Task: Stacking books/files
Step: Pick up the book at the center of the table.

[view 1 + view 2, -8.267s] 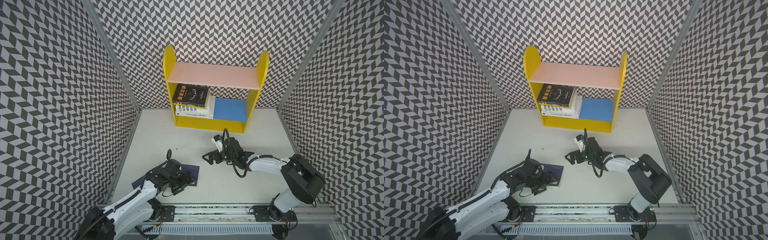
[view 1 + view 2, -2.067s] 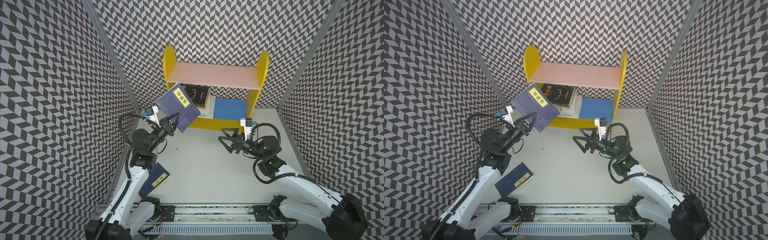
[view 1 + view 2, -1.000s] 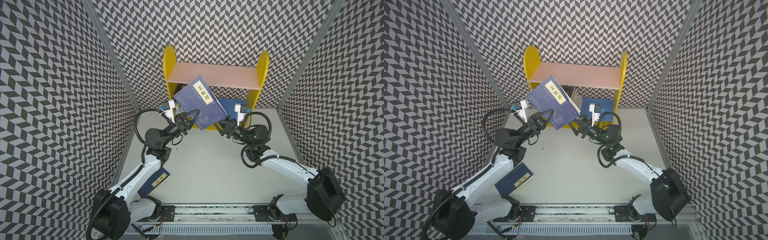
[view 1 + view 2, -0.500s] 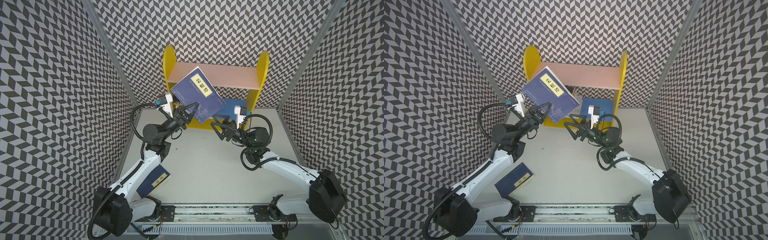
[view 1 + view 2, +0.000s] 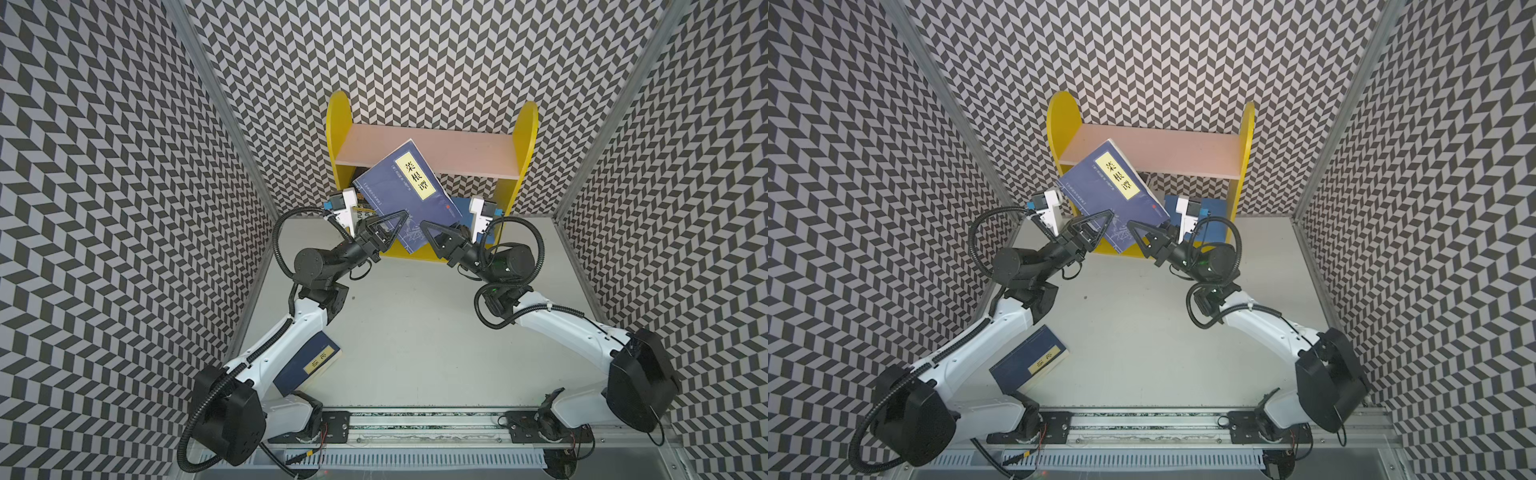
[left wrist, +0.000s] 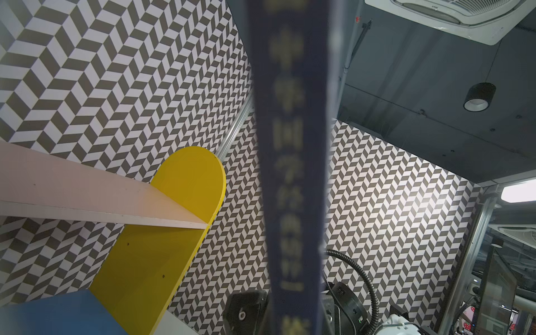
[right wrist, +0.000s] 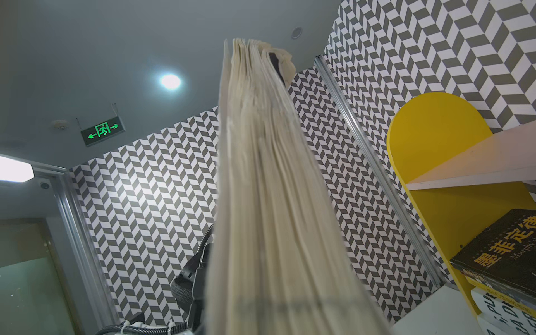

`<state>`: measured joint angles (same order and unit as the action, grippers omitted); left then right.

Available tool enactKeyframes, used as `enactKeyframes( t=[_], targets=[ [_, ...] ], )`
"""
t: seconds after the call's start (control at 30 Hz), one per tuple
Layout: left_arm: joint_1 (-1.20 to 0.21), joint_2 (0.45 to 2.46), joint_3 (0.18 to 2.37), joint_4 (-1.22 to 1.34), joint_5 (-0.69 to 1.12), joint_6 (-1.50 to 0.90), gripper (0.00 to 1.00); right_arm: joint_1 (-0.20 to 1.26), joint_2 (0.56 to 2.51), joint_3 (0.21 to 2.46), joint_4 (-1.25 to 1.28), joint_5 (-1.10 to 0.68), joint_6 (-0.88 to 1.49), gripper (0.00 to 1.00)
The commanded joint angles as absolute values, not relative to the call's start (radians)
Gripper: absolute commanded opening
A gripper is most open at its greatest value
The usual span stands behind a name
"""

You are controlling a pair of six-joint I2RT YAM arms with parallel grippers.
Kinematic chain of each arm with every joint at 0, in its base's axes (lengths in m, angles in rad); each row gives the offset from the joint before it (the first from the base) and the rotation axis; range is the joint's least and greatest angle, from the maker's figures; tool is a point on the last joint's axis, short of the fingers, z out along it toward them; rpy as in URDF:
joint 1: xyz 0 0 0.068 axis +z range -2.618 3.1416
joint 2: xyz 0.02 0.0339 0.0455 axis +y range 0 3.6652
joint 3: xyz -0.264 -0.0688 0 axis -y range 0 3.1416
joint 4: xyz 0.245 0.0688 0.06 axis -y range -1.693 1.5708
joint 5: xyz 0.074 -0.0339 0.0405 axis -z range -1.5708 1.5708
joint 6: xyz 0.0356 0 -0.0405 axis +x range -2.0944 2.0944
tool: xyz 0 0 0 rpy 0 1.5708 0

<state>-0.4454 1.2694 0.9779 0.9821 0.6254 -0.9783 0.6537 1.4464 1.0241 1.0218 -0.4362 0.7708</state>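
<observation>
Half a second ago the right gripper (image 5: 428,231) stood spread wide and clear of the navy book (image 5: 409,195). Now its jaws straddle the book's page edge at the corner nearest the arms; I cannot tell whether they pinch it yet. The book has also shifted slightly towards the right arm. It hangs in the air in front of the yellow bookshelf (image 5: 338,124), cover up. Its long axis runs from the grippers to the bookshelf's pink top board, title label at the far end. The spine faces the left gripper (image 5: 398,221), which is clamped on that lower corner. Both arms reach forward towards the bookshelf, converging, wrists lifted. A second navy book (image 5: 1030,361) lies flat well in front of the bookshelf, beneath the left arm.
</observation>
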Motion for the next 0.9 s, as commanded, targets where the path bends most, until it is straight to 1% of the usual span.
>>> enactKeyframes(
  t=[0.0,0.07,0.1,0.13,0.17,0.2,0.27,0.3,0.33,0.37,0.47,0.57,0.7,0.87],
  targets=[
    [-0.462,1.269,0.985,1.057,0.647,-0.992,0.00,0.658,1.447,1.049,1.079,-0.433,0.793,0.24],
    [-0.461,1.272,0.988,1.043,0.647,-0.986,0.00,0.658,1.435,1.054,1.050,-0.423,0.786,0.03],
    [-0.462,1.272,0.988,1.043,0.648,-0.982,0.02,0.657,1.428,1.055,1.027,-0.416,0.781,0.00],
    [-0.460,1.271,0.988,1.038,0.650,-0.975,0.07,0.653,1.419,1.055,0.999,-0.405,0.781,0.00],
    [-0.461,1.269,0.989,1.026,0.650,-0.963,0.14,0.645,1.411,1.058,0.977,-0.412,0.786,0.00],
    [-0.460,1.263,0.989,1.012,0.650,-0.946,0.27,0.634,1.408,1.061,0.966,-0.430,0.795,0.00],
    [-0.455,1.250,0.998,0.945,0.643,-0.904,0.61,0.603,1.397,1.063,0.949,-0.483,0.820,0.00],
    [-0.451,1.242,1.001,0.912,0.637,-0.886,0.71,0.589,1.393,1.073,0.921,-0.506,0.822,0.00],
    [-0.441,1.233,1.005,0.873,0.631,-0.865,0.78,0.572,1.390,1.087,0.878,-0.541,0.819,0.00],
    [-0.432,1.225,1.010,0.832,0.627,-0.846,0.81,0.557,1.389,1.100,0.839,-0.573,0.816,0.00],
    [-0.401,1.215,1.024,0.739,0.630,-0.812,0.83,0.516,1.379,1.101,0.796,-0.663,0.820,0.00],
    [-0.390,1.228,1.076,0.646,0.655,-0.765,0.82,0.470,1.384,1.084,0.862,-0.768,0.913,0.00],
    [-0.388,1.255,1.128,0.562,0.664,-0.745,0.77,0.433,1.404,1.075,0.998,-0.850,1.026,0.00],
    [-0.385,1.272,1.124,0.568,0.668,-0.769,0.71,0.420,1.427,1.120,0.985,-0.925,1.030,0.00]
  ],
)
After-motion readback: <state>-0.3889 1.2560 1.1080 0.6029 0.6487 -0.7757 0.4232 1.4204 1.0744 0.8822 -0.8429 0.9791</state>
